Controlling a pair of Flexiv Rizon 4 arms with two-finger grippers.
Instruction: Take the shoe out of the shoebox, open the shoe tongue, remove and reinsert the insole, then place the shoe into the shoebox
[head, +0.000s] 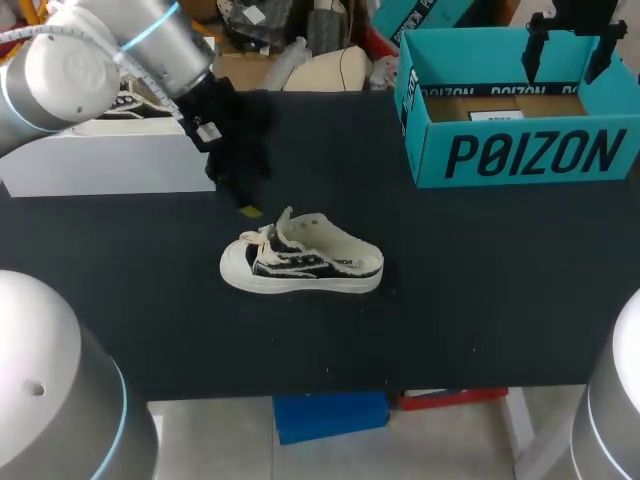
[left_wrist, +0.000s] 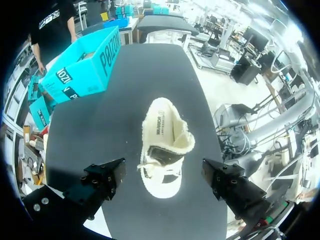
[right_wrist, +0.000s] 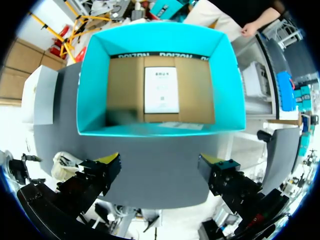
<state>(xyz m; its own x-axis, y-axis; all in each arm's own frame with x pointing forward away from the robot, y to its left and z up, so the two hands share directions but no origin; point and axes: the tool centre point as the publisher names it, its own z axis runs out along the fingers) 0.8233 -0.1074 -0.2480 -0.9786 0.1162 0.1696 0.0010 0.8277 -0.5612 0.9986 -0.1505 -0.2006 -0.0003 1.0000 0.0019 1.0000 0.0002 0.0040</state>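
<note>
My left arm (head: 90, 60) looms closest, coming in over the far left of the black table (head: 480, 300). The teal shoebox (head: 520, 160) stands open-topped at the table's far right, with a white box (head: 110, 160) at the far left. The white shoe (head: 300, 262) sits on its sole near the table's middle, well apart from the shoebox. The left gripper (left_wrist: 162, 175) hangs above the shoe, fingers spread wide and touching nothing. The right gripper (right_wrist: 159, 162) hovers over the shoebox, fingers likewise apart and holding nothing. A paper sheet (right_wrist: 161, 90) lies on the shoebox floor.
</note>
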